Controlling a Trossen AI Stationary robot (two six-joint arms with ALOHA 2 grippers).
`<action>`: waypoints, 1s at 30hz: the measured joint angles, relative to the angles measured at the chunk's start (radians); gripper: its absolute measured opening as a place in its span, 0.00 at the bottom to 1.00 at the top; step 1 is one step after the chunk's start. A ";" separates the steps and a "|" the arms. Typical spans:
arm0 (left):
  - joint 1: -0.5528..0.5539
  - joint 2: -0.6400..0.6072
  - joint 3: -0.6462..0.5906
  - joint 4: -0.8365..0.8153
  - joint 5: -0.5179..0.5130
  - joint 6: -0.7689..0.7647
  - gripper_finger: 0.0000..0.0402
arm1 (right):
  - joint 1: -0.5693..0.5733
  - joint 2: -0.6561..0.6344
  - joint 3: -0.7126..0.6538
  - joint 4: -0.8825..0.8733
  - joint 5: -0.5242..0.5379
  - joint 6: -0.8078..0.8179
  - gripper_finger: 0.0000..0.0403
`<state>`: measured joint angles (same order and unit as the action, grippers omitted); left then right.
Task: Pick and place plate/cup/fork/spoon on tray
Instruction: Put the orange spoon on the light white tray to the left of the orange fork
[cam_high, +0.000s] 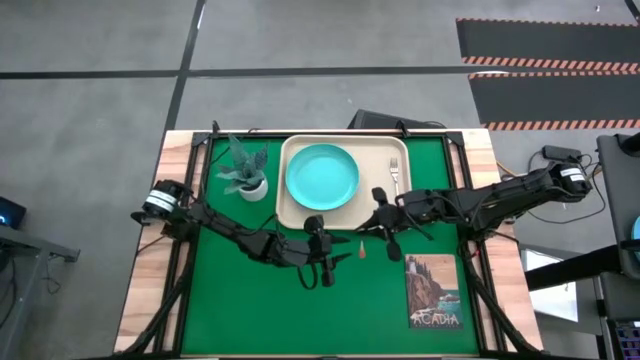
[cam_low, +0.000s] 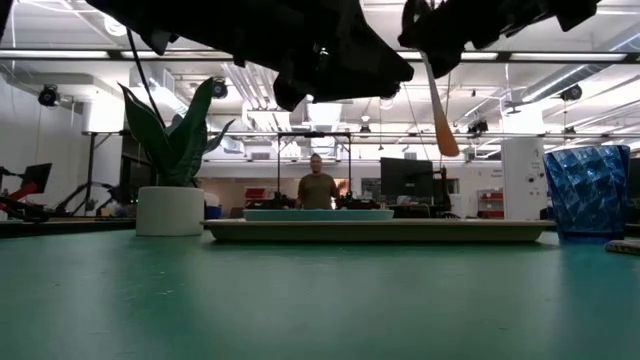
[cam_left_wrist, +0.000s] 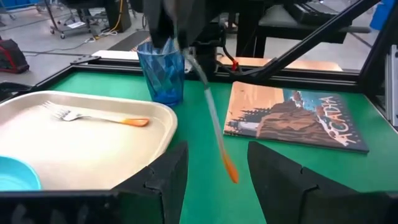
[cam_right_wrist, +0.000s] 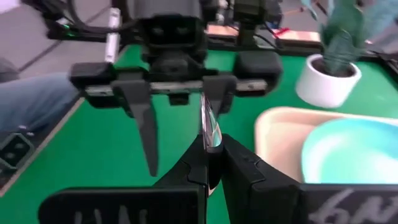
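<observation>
Spoon (cam_left_wrist: 214, 121), small, silver oval metal bowl, orange-red handle: it hangs above the green table just off the front edge of the beige rectangular tray (cam_high: 292, 210), pinched at its bowl end between the closed fingers of the right gripper (cam_right_wrist: 210, 149), handle dangling down. It looks light and stiff, but the smooth metal could slip or swing; a hold nearer the neck would steady it. The left gripper (cam_left_wrist: 214, 165) waits alongside, spread open. Already on the tray: turquoise round plastic plate (cam_high: 322, 174), orange-handled fork (cam_high: 394, 172).
</observation>
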<state>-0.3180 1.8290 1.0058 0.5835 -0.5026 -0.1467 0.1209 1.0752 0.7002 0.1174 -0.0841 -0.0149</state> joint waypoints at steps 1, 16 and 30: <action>0.000 0.000 0.000 0.000 0.000 0.000 0.38 | 0.002 0.000 0.000 0.008 -0.003 -0.004 0.03; 0.009 0.000 0.000 0.009 0.000 0.005 0.38 | 0.023 0.006 0.000 0.128 -0.006 -0.039 0.03; 0.032 0.016 0.000 0.083 0.078 0.030 0.38 | 0.023 0.008 -0.001 0.151 -0.003 -0.053 0.03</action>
<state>-0.2855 1.8455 1.0061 0.6667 -0.4242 -0.1170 0.1440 1.0828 0.6994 0.2683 -0.0872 -0.0674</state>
